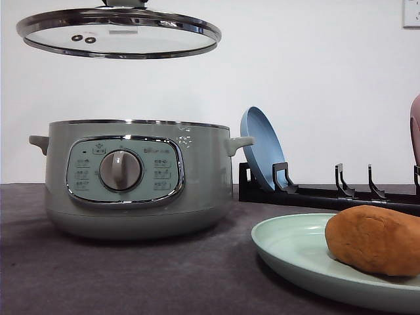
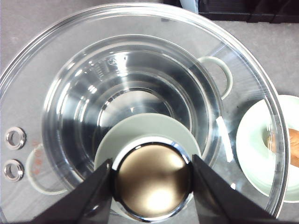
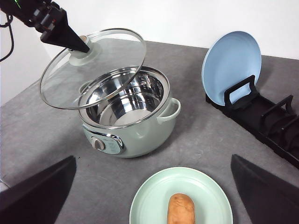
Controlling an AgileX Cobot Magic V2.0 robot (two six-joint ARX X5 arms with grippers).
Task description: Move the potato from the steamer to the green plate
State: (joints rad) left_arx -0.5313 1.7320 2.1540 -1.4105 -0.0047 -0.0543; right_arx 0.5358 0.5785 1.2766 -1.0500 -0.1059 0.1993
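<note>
The potato lies on the green plate, on the near side of the desk and well apart from the steamer. The pot is open and its steel bowl looks bare inside.

Above it, the left tool is clamped on the knob of the glass lid, which hangs over the pot and touches nothing. The right tool hovers over the plate with its fingers spread wide and nothing between them.

By this layout the transfer itself looks done; what seems left is closing up. The next move would likely be lowering the lid squarely onto the chrome rim, level and centred, before letting go.

A blue plate stands in a black rack behind.
</note>
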